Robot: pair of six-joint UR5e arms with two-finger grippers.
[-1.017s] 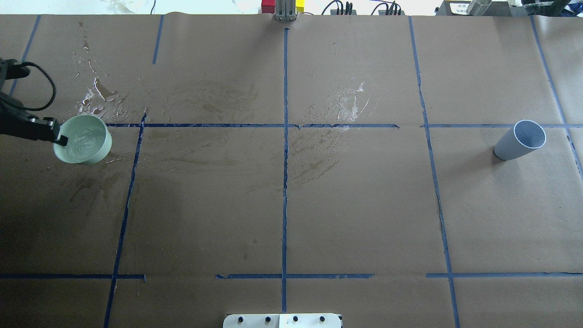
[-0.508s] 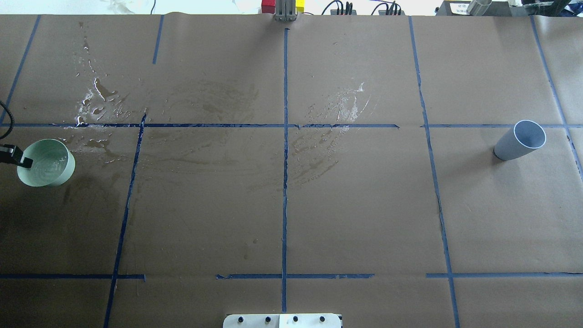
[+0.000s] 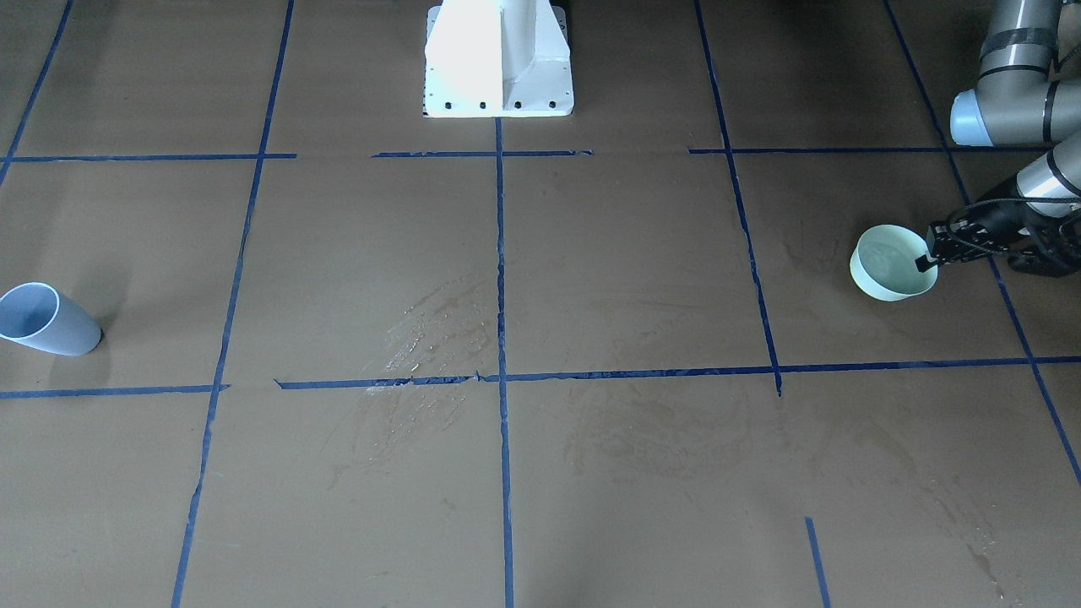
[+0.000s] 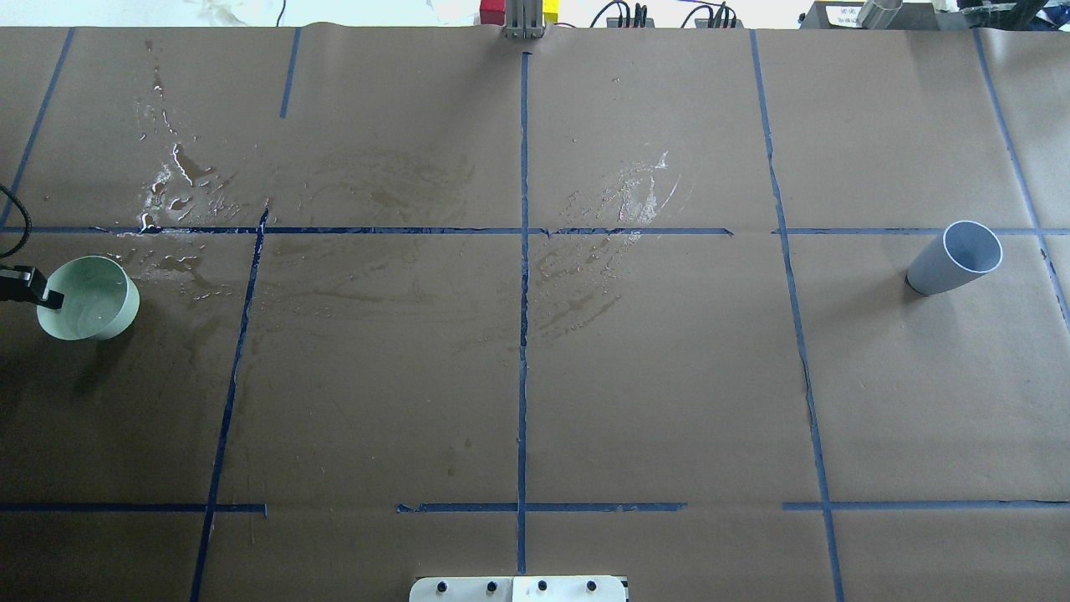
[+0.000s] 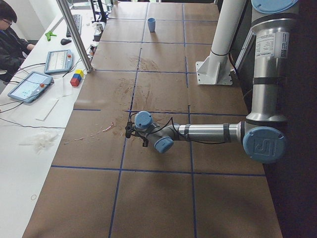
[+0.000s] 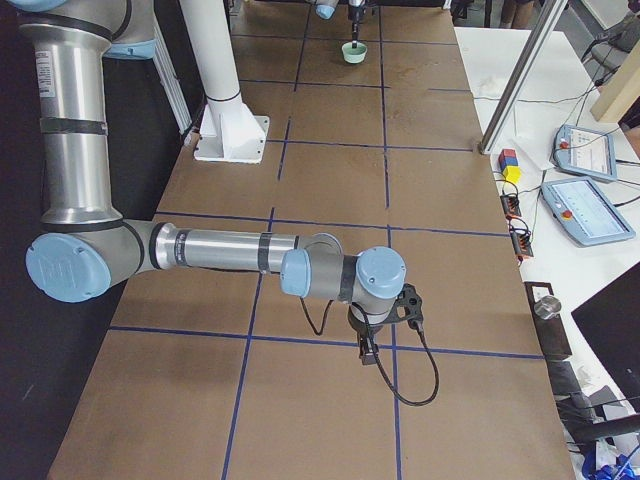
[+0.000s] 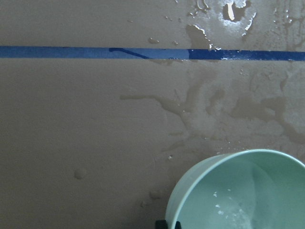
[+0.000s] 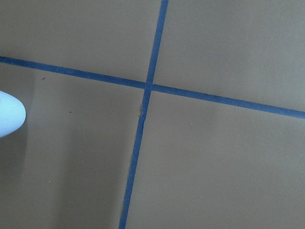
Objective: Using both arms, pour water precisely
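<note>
My left gripper point(image 4: 43, 294) is shut on the near rim of a pale green cup point(image 4: 88, 298) at the table's far left, with one finger inside it. The same cup point(image 3: 893, 263) and left gripper point(image 3: 931, 253) show at the right of the front-facing view. The water point(image 7: 233, 210) glints faintly inside the cup point(image 7: 238, 191). A blue-grey cup point(image 4: 957, 257) stands alone at the far right. My right gripper point(image 6: 366, 350) shows only in the exterior right view, hanging low over bare table, and I cannot tell its state.
Spilled water point(image 4: 180, 188) lies wet and shiny just beyond the green cup, with a paler smear point(image 4: 635, 196) near the centre line. The white pedestal base point(image 3: 498, 59) stands at the robot's edge. A person sits at a side bench with tablets point(image 5: 29, 84).
The left gripper has carried the green cup leftward and nearer the robot, then nearly stopped. The ripples in the water have calmed. The blue-grey cup has stayed put.
</note>
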